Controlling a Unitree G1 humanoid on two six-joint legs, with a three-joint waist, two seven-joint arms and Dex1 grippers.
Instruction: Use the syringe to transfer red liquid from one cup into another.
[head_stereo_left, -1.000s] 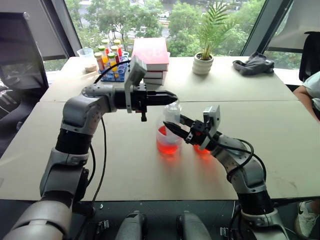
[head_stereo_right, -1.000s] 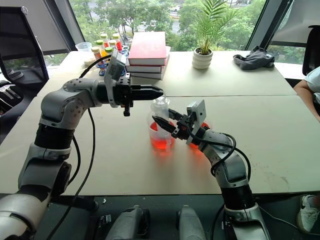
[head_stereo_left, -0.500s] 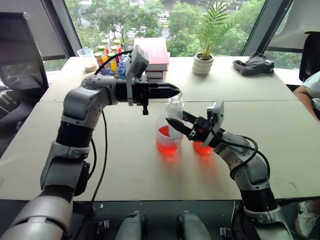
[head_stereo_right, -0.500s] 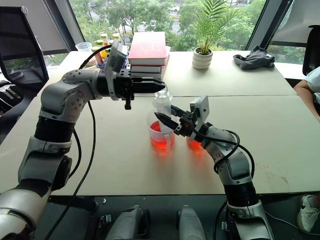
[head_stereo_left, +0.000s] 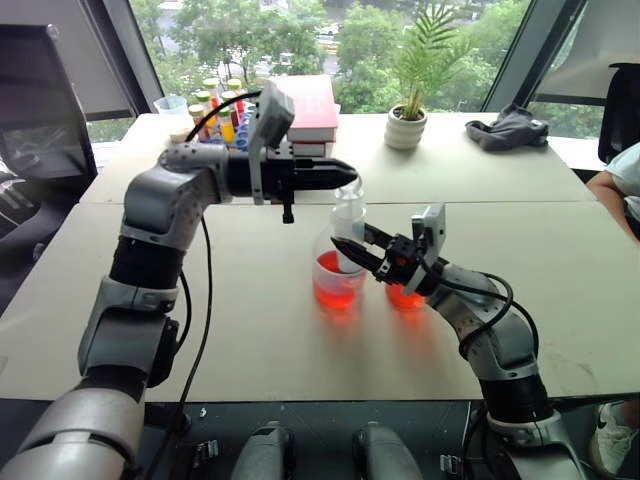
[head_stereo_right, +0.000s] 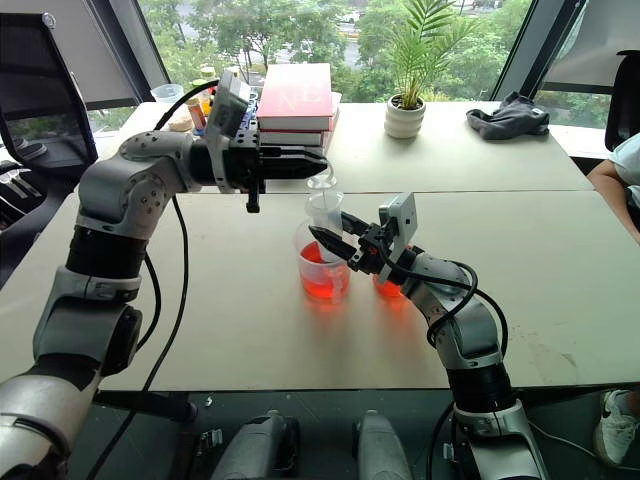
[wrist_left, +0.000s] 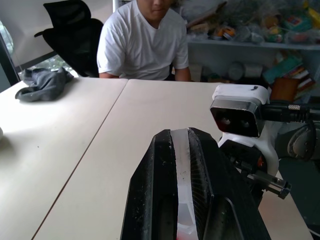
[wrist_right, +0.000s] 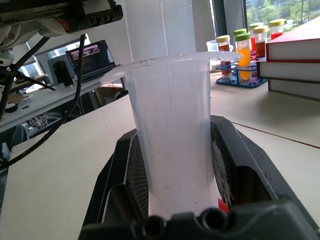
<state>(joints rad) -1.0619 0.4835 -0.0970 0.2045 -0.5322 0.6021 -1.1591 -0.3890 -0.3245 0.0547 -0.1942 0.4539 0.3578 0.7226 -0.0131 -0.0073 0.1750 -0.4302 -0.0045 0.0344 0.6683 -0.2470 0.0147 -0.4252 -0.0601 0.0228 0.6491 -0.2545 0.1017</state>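
Observation:
The syringe (head_stereo_left: 348, 212) stands upright with its lower end inside the taller clear cup (head_stereo_left: 322, 262), which holds red liquid (head_stereo_left: 335, 292). My left gripper (head_stereo_left: 348, 176) reaches in level from the left and is shut on the plunger top; in the left wrist view a clear strip (wrist_left: 183, 170) sits pinched between its fingers. My right gripper (head_stereo_left: 343, 247) comes from the right, shut on the syringe barrel (wrist_right: 172, 125) just below its flange. A shorter cup (head_stereo_left: 405, 297) with red liquid stands right beside the taller one, partly hidden behind my right gripper.
At the back of the table are a rack of coloured tubes (head_stereo_left: 222, 115), a stack of books (head_stereo_left: 305, 115), a potted plant (head_stereo_left: 408, 115) and a dark cloth (head_stereo_left: 508, 130). A person (wrist_left: 142, 42) in a white shirt sits at the table's right end.
The camera view has not shifted. Both grippers keep their hold on the syringe over the taller cup.

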